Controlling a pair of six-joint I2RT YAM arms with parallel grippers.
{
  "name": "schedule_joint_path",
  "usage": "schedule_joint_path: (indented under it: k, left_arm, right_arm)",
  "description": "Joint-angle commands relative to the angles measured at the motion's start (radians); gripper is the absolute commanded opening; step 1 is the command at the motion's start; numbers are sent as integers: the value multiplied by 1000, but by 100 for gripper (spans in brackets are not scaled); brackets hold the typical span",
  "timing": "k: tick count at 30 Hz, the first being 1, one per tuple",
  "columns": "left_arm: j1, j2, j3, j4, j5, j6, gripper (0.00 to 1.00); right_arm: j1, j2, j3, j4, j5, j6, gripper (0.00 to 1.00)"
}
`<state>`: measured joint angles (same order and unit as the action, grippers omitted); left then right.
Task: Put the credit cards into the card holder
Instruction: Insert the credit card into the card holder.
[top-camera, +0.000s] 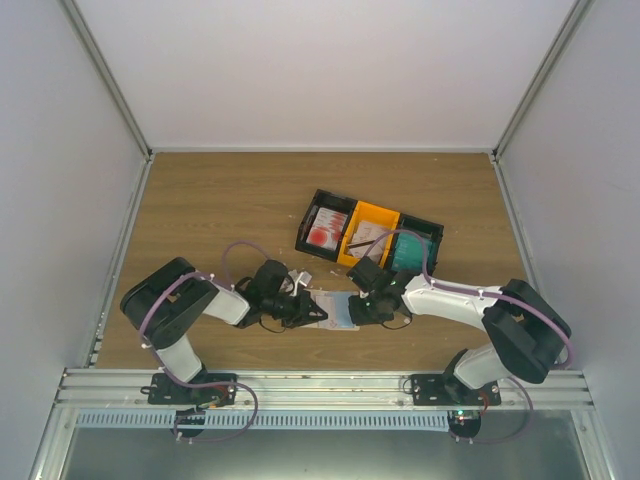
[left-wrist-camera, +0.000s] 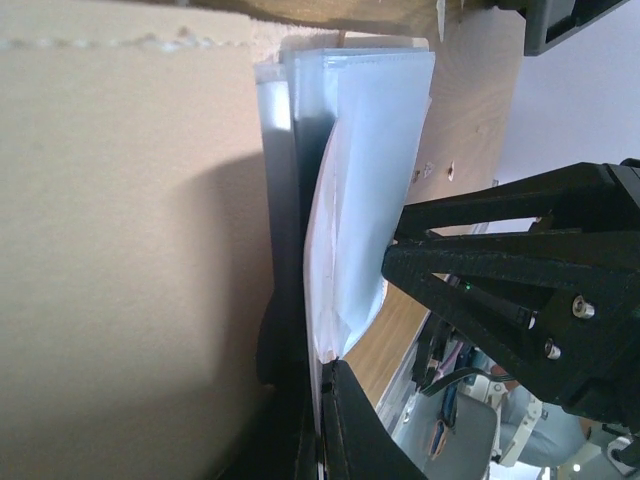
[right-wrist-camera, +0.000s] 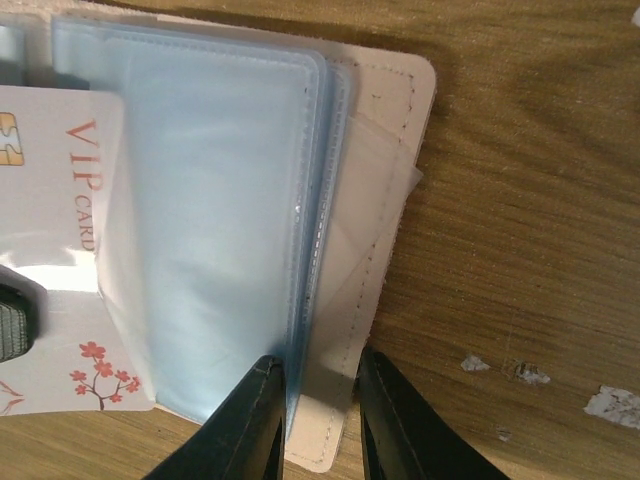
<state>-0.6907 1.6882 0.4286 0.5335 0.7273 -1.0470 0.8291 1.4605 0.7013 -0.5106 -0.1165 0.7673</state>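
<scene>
The small beige-tan book-fold card holder (top-camera: 335, 313) lies open on the brown wooden table (top-camera: 220, 220), at 7 o'clock from the row of bins. The left gripper (top-camera: 308, 311) meets it from 9 o'clock, its jaws pressed together on the white VIP card. The right gripper (top-camera: 358, 307) comes in from 3 o'clock with its jaws partly spread. Both tips sit over the edge of the clear plastic sleeves (right-wrist-camera: 220, 200) and the cover, pinning rather than pinching, by the look.

A white plastic VIP card (right-wrist-camera: 60, 250) with red blossom print sits at 9 o'clock in the right wrist view, one edge under a sleeve. To seat it well, I judge: keep the holder pinned flat and the pocket mouth lifted, then push the card straight along the pocket. If it goes in skewed, a corner may catch the seam.

Counts:
- One holder
- Four cards: the VIP card, a white card with a red round mark (top-camera: 323, 233), what looks like a pale card (top-camera: 366, 237) and a teal card (top-camera: 410, 255)
- Three plastic bins (top-camera: 372, 208), two black and one orange
- Three small white scraps (right-wrist-camera: 475, 363) at 4 o'clock in the right wrist view
- Two grippers
</scene>
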Motion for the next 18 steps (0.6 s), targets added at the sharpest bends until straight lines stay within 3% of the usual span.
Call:
schedule_joint_path:
  k: [1, 12, 18]
  left_arm:
    - [-3, 45, 22, 2, 6, 31, 0]
    - [-4, 88, 78, -9, -18, 80, 0]
    - [-3, 78, 40, 25, -64, 25, 0]
  right_arm:
    - [-2, 50, -37, 4, -25, -3, 22]
    - [-3, 59, -43, 11, -32, 0, 22]
    - [-2, 56, -45, 18, -38, 1, 22]
